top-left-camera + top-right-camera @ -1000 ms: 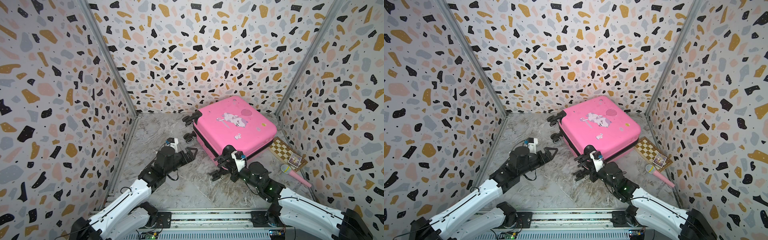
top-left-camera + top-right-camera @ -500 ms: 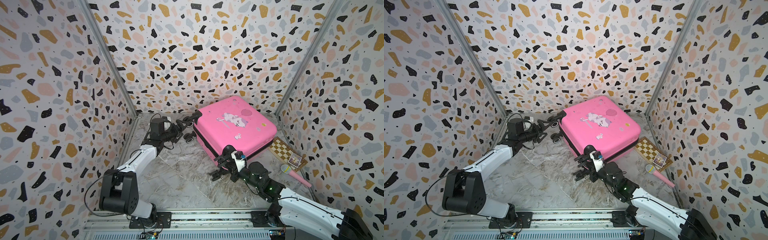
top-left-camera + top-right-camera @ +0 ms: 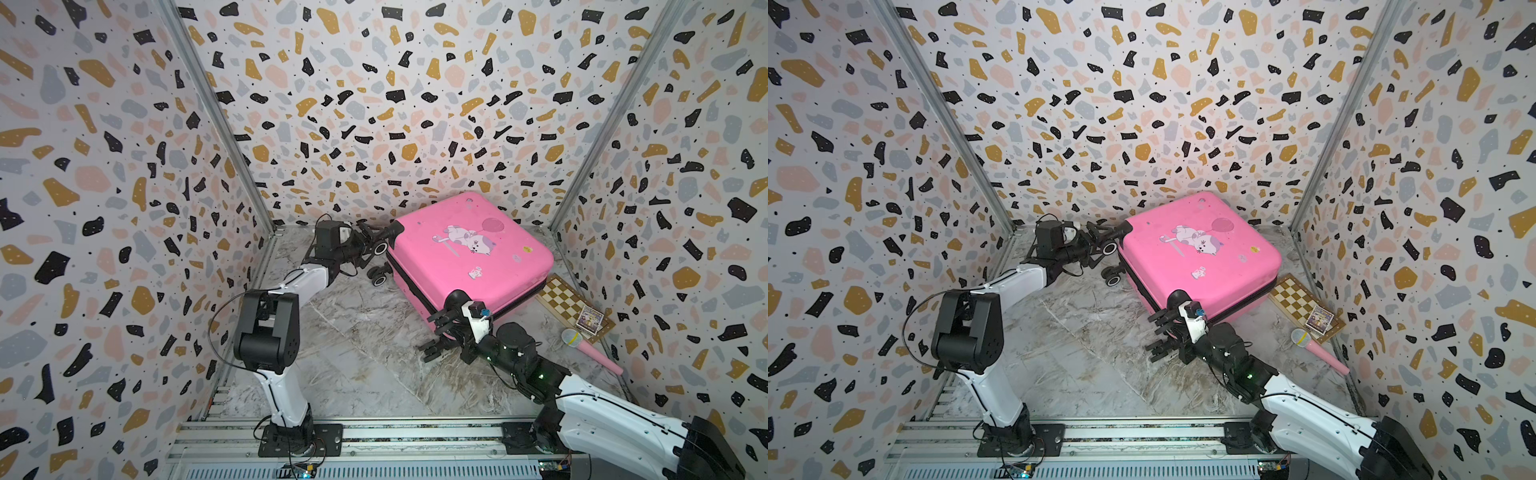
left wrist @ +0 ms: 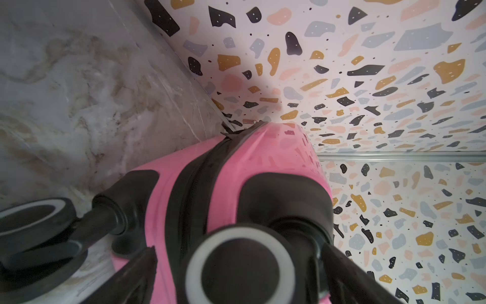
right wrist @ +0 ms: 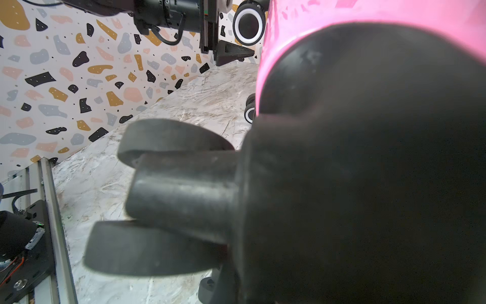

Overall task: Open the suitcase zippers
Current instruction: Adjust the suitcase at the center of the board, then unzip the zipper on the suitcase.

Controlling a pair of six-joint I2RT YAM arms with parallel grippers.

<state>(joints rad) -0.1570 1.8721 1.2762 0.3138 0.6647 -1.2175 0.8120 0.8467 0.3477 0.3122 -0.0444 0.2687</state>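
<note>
We've got the suitcase (image 3: pixel 469 257) lying flat at the back right of the floor, cat print up, one corner close to the back wall. Both shells look shut. In the left wrist view the zipper band (image 4: pixel 194 184) runs unbroken btw them, and we can't spot a pull anywhere.

The left gripper (image 3: pixel 370 243) is at the far-left corner, jaws spread wide, a finger (image 4: pixel 131 276) on each side of the upper wheel (image 4: pixel 240 268) and not closed on it. The right gripper (image 3: pixel 451 334) is at the near-left corner among the castors, jaws pressed together. Its wrist view is filled by the black corner housing (image 5: pixel 368 158) and a castor (image 5: pixel 157 247), so we can't tell if anything is pinned.

Our read: this is a bracing or repositioning step, not zipping yet. To do it well:

- Close the left jaws on the wheel's stem or hub, not the rim, since a rolling rim will prob. spin out of the grip.
- Seat the wheel deep btw the fingers before squeezing, so the case can't pivot.
- If we drag the case, pull it away from the back wall — the far zipper run has little room there.
- Mind the chessboard (image 3: pixel 565 297) just beside the case's right edge, and don't shove the shell onto it.
- Find the pulls before committing either arm.
</note>
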